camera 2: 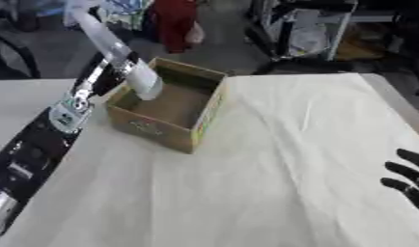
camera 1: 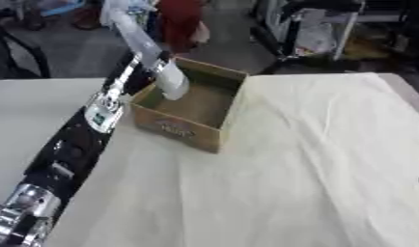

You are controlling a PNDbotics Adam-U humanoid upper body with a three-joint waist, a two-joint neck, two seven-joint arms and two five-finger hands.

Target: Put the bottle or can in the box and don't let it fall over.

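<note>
Clear bottle [camera 1: 154,55], tilted, base just inside cardboard box [camera 1: 189,130]; left hand [camera 1: 145,67] curled round it. Risk: released aslant, it topples. Right hand [camera 2: 407,185] idle, spread.

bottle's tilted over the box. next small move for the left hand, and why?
Probably tip the bottle upright before lowering. The left hand holds it slanted, base just inside the box near the left wall, top leaning away. Released like this, it would likely fall over.

Left arm [camera 1: 77,144] stretched forward; right hand [camera 2: 409,185] idle, fingers relaxed
</note>
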